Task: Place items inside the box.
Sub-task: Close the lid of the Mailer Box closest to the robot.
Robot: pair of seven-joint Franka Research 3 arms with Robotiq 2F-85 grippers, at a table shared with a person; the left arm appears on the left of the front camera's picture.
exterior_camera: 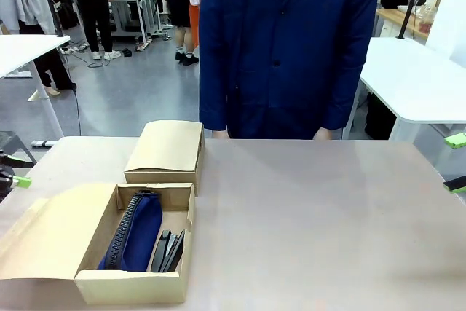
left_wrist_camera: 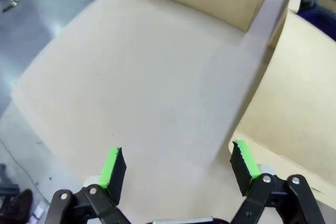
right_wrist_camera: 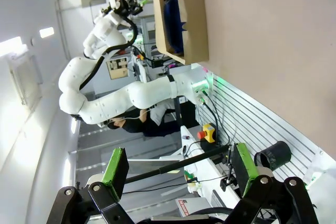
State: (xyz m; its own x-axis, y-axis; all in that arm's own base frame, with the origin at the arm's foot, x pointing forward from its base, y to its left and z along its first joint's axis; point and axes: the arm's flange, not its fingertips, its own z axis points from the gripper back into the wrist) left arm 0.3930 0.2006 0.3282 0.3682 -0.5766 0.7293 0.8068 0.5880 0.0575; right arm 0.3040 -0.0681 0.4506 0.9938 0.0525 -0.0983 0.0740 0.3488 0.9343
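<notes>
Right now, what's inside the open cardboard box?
Open cardboard box holds a navy zip pouch and black staplers beside it. Anything under the pouch is hidden.

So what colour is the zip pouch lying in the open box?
Navy blue pouch, clearest in the front view.

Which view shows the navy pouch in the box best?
The front view: the navy pouch lies in the open box, zipper up, beside black items. The right wrist view shows a blue sliver; the left wrist view catches a dark corner at top right.

open box [exterior_camera: 109, 282] left, table [exterior_camera: 313, 216] seemingly bare rightward
</notes>
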